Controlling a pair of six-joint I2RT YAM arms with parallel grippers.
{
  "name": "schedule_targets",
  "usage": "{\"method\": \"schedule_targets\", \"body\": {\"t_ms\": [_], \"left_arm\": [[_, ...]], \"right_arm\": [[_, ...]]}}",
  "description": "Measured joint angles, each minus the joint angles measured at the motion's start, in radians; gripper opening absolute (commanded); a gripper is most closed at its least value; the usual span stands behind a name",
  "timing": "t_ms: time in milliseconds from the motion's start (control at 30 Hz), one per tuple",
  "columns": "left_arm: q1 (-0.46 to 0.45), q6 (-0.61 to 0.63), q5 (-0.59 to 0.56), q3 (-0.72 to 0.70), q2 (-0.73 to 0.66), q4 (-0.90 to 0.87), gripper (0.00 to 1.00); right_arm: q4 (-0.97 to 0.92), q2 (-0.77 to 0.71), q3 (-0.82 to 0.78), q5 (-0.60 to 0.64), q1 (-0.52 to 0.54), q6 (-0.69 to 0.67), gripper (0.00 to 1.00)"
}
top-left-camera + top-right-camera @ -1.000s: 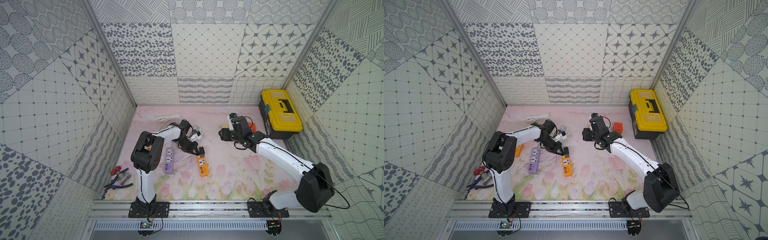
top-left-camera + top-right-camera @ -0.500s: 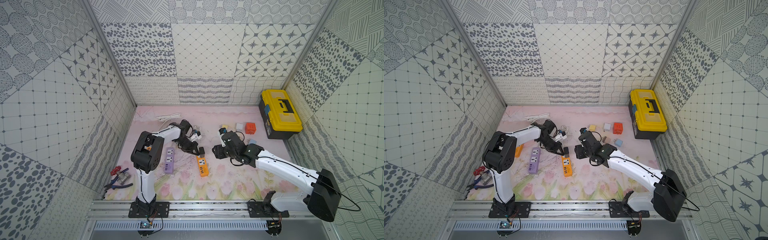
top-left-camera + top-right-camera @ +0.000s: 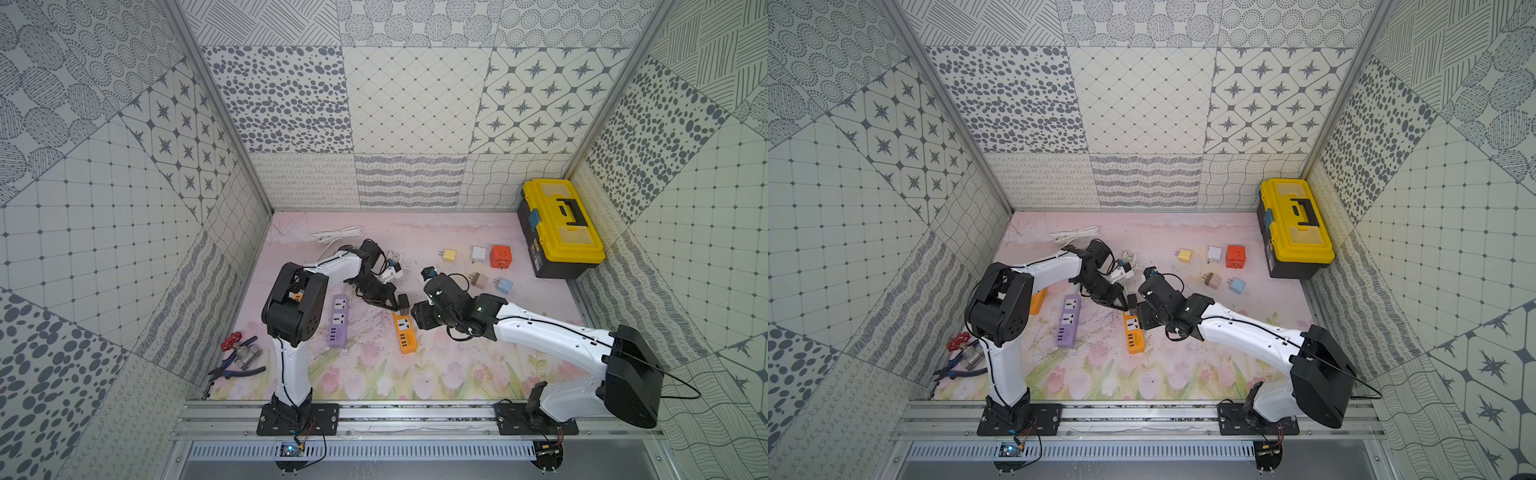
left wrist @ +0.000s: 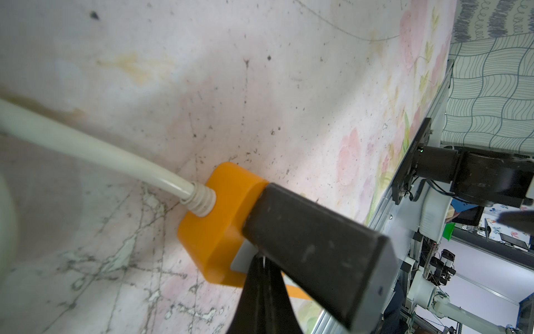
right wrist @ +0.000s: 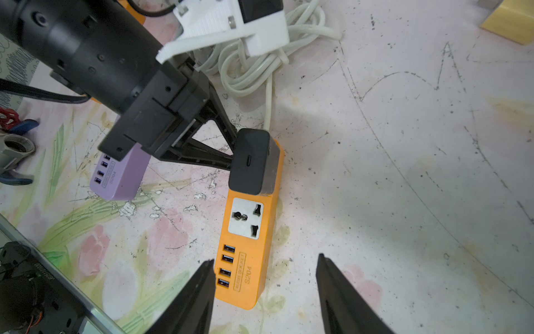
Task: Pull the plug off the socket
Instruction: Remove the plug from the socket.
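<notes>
Purple strip (image 3: 338, 322), left of mid-frame: not involved.

Left gripper (image 3: 388, 304), just right of it:
- Jaws fully closed, gripping nothing.
- Tips are pressed in at the base of the plug (image 3: 403, 300), on its left side where it meets the strip. Reads as bracing or prying, not a grasp.

Plug sits about mid-frame in both top views. It's seated upright in the outlet at the upper end of the orange power strip (image 3: 405, 336), next to where the white cable (image 4: 86, 147) enters.

Handling, my guess:
- Small rigid black block, light. Smooth plastic with rounded edges, so slippery.
- Prongs are friction-fit, so it wants a straight pull.
- Strip is light too and likely lifts with the plug unless pinned.
- Best hold: the two flat opposite sides, mid-body, clear of the port on top.

Right gripper (image 5: 264, 277), coming in from the right of the plug:
- Jaws about half open, empty.
- Its wrist view shows them either side of the strip's USB end, well short of the plug.
- Contact with the strip: can't tell.
</notes>
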Motion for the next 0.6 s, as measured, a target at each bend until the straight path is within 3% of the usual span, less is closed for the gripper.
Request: {"method": "schedule_targets", "body": {"t_ms": [600], "left_arm": [[0.0,0.0,0.0,0.0,0.0,0.0,0.0]], "right_arm": [[-0.002,0.143,0.119,0.013,0.027,0.025,0.59]]}}
